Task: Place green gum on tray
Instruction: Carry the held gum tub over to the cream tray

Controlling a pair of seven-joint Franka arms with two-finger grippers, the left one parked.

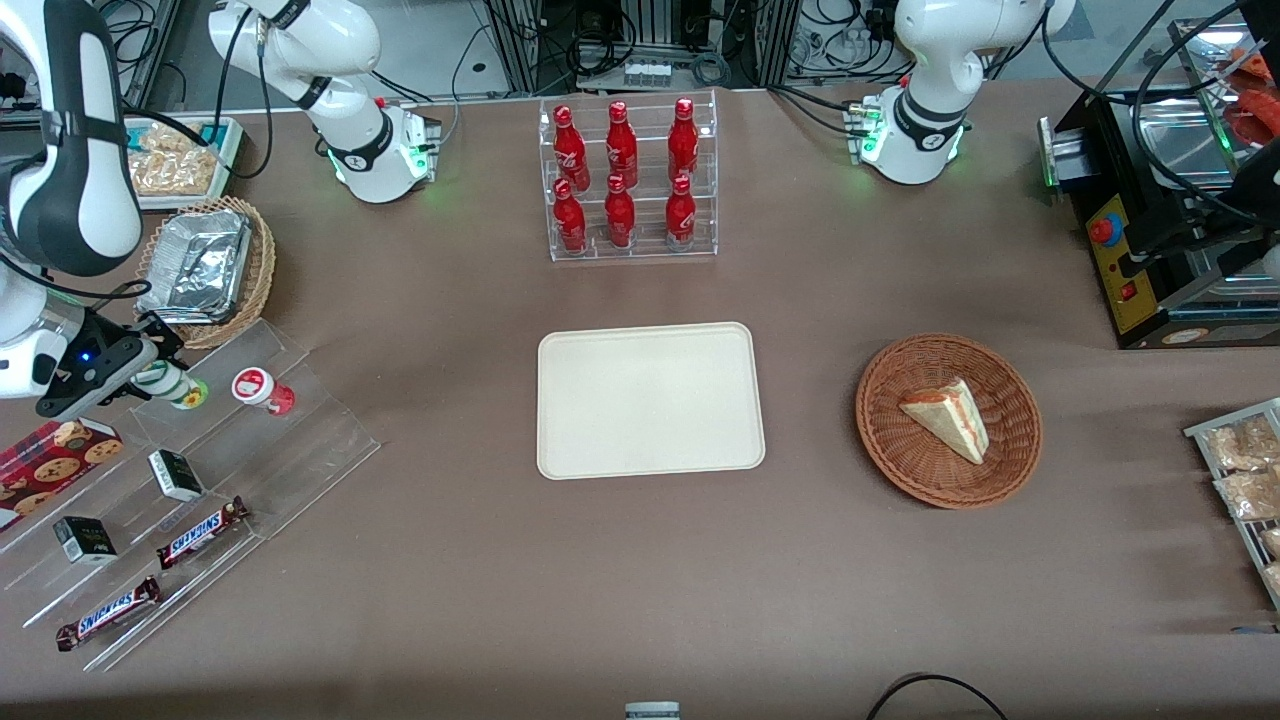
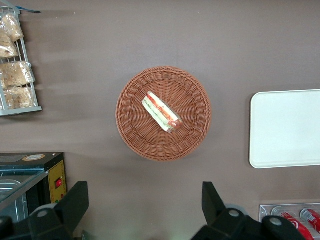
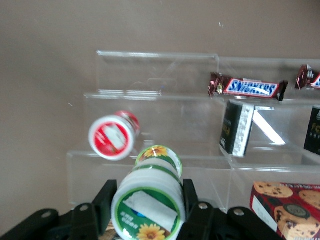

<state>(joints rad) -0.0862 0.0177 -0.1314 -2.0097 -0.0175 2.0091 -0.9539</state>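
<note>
The small white-bodied, green-lidded gum bottle [image 3: 150,202] is pinched between the two black fingers [image 3: 102,200] of the right arm's gripper [image 1: 150,372], at the top step of the clear acrylic stepped rack [image 1: 300,440] at the working arm's end of the table. Whether it is lifted off the step cannot be told. A red-labelled gum bottle [image 1: 262,390] is seen just beside it, apart. The cream-beige rectangular tray [image 1: 650,400] lies bare mid-table, well apart from the gripper. Two Snickers bars [image 1: 200,532] are seen on lower steps. A round brown wicker basket [image 1: 948,420] holding a sandwich wedge [image 1: 950,418] sits toward the parked arm's end.
</note>
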